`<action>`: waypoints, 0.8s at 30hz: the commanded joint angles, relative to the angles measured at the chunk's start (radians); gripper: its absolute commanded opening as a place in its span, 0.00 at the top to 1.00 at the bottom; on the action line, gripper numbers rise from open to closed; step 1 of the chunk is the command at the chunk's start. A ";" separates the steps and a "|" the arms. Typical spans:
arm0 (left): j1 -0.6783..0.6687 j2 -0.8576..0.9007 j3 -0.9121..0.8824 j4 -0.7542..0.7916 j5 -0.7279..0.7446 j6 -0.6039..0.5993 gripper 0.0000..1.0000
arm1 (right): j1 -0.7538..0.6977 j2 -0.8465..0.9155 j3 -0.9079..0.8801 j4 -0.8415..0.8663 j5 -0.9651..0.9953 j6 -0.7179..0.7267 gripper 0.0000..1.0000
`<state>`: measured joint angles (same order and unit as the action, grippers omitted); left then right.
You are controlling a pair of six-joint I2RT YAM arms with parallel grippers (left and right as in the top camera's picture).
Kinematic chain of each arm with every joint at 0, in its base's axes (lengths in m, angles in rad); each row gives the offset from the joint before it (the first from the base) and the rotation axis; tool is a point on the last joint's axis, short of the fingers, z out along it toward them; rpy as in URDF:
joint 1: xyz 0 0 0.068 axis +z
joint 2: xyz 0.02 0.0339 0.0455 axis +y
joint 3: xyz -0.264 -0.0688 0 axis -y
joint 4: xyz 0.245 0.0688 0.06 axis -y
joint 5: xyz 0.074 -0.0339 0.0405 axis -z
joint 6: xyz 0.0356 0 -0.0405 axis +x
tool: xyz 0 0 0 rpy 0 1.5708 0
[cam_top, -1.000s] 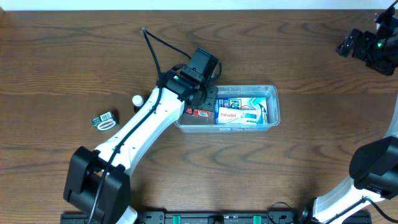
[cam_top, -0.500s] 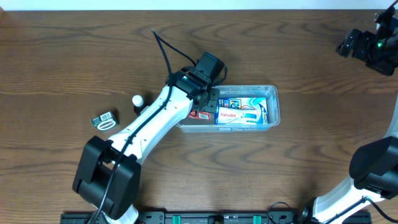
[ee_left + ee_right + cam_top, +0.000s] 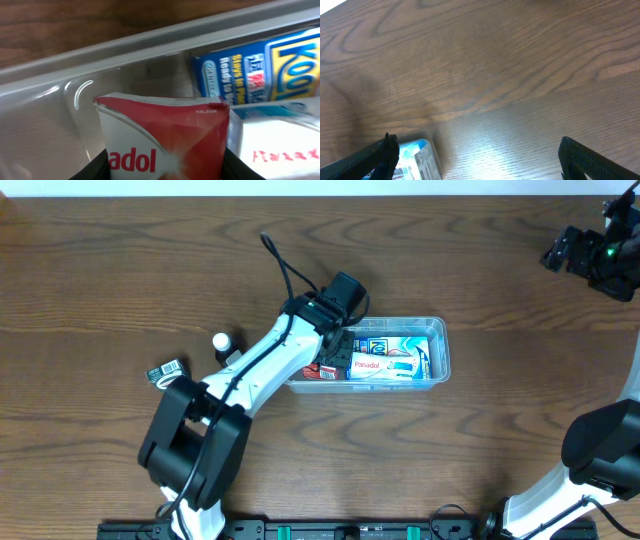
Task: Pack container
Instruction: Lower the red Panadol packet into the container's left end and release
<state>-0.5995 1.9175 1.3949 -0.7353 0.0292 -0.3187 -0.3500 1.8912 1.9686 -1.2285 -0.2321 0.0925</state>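
— What does the left gripper [image 3: 336, 357] have?
— Its jaws pinch a red-and-white box [image 3: 162, 135] inside the left end of the container [image 3: 445, 352], with a blue box [image 3: 260, 65] just beyond.
— And the container?
— Mid-table [image 3: 100, 280].
— The right gripper [image 3: 477, 152]?
— Far right corner, jaws spread wide, nothing between.

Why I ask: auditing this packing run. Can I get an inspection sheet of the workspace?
Surface: brown wooden table, wood grain.
Job's things: clear container holding a white Panadol box and a blue box.
Clutter: small dark bottle with a white cap; small packet beside the left arm.
Grippers: left hand shut on a red Panadol packet inside the container; right hand open, empty.
Cables: black cable looping off the left arm.
Surroundings: nothing seen.
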 commanded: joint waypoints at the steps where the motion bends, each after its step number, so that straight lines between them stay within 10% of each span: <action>1: -0.002 0.026 0.007 0.003 -0.015 -0.021 0.63 | -0.005 -0.024 0.013 0.002 -0.004 0.007 0.01; 24: -0.002 0.056 0.007 0.043 -0.014 -0.025 0.33 | -0.005 -0.024 0.013 0.002 -0.004 0.007 0.01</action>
<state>-0.5995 1.9579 1.3949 -0.6930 0.0227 -0.3386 -0.3500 1.8912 1.9686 -1.2285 -0.2321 0.0925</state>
